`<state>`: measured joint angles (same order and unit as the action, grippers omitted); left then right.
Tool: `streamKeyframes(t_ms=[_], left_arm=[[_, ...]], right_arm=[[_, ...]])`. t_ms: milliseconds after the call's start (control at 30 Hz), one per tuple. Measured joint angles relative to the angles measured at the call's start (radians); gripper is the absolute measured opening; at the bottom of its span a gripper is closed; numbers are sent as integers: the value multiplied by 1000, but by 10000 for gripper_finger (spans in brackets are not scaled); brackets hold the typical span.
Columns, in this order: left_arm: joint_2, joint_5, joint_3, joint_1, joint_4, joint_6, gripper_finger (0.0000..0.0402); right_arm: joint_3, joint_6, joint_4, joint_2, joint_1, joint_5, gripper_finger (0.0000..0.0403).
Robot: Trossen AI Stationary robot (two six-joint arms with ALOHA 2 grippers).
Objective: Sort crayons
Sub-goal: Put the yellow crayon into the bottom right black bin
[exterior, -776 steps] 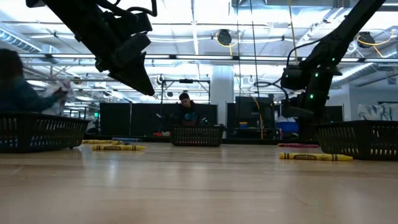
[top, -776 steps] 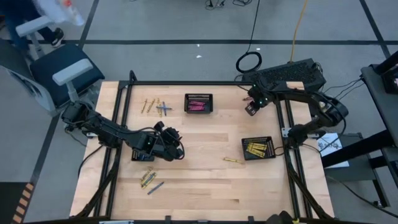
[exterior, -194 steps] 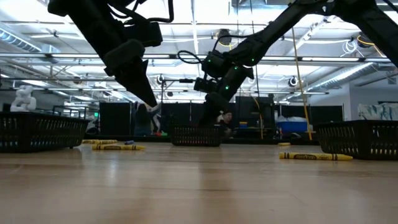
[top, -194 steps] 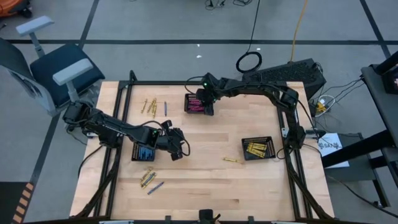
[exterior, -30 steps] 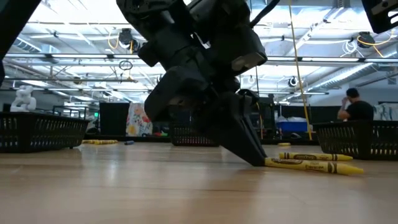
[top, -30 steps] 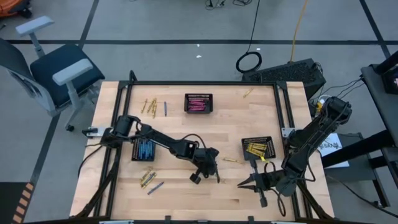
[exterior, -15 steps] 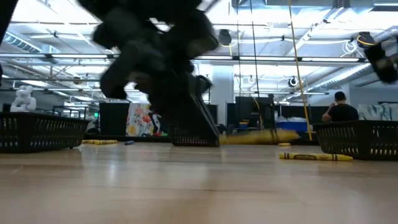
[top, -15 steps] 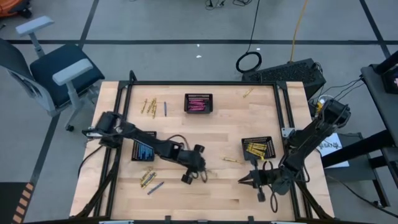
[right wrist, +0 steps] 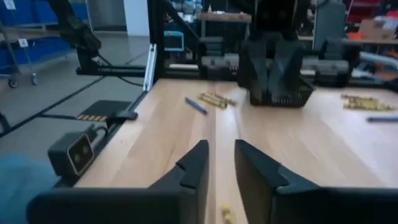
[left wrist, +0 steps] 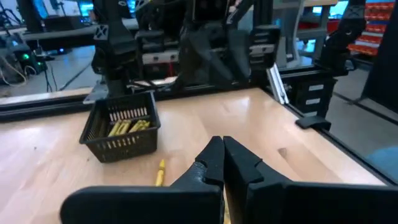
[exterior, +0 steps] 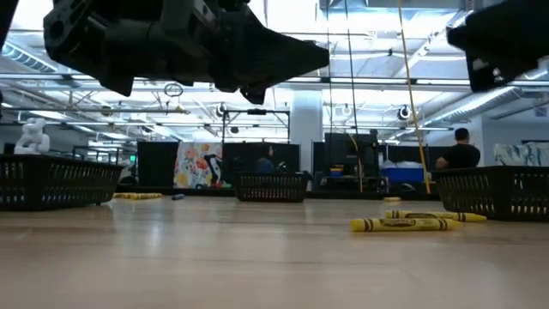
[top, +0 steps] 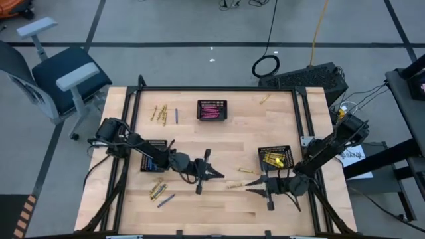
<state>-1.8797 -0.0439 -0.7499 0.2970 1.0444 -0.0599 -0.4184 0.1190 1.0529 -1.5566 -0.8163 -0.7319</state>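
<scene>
Left gripper [top: 214, 174] sits over the middle of the tabletop [top: 219, 143], fingers [left wrist: 219, 163] pressed together, nothing held. In the left wrist view the fingertips point toward a basket with yellow crayons [left wrist: 122, 126].

Right gripper [top: 251, 186] is held well above the near right part of the tabletop, pointing toward the left gripper. Its fingers [right wrist: 196, 163] stand slightly apart with bare wood between them; nothing gripped.

Crayons:
- One yellow crayon [top: 234, 185] lies on the wood between the two grippers, just ahead of the right fingertips.
- A second yellow crayon [top: 247, 171] lies a little farther back, beside the right-hand basket [top: 275, 158], which holds more yellow ones.
- Pink crayons [top: 212, 111] fill the basket at the far middle.
- Blue crayons [top: 155, 160] are in the basket at left, partly under the left arm.
- Loose group [top: 159, 113] of yellow plus one blue at the far left.
- Loose group [top: 160, 193] of yellow plus one blue at the near left.
- A single yellow one [top: 264, 99] lies at the far right edge.

Low view: two yellow crayons [exterior: 401, 224] flat on the wood at right, left gripper overhead.
</scene>
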Motion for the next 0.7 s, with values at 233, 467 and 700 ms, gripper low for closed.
streamKeyframes(t_ms=[233, 467, 700], left_arm=[[0, -128, -80, 0, -276, 81, 1], [-1, -216, -328, 7, -801, 79, 0], [1, -141, -393, 9, -836, 75, 65]], right_arm=[[-14, -38, -38, 100, -44, -41, 99], [-14, -16, -201, 250, -119, -232, 97], [-14, 54, -213, 228, -124, -235, 81]])
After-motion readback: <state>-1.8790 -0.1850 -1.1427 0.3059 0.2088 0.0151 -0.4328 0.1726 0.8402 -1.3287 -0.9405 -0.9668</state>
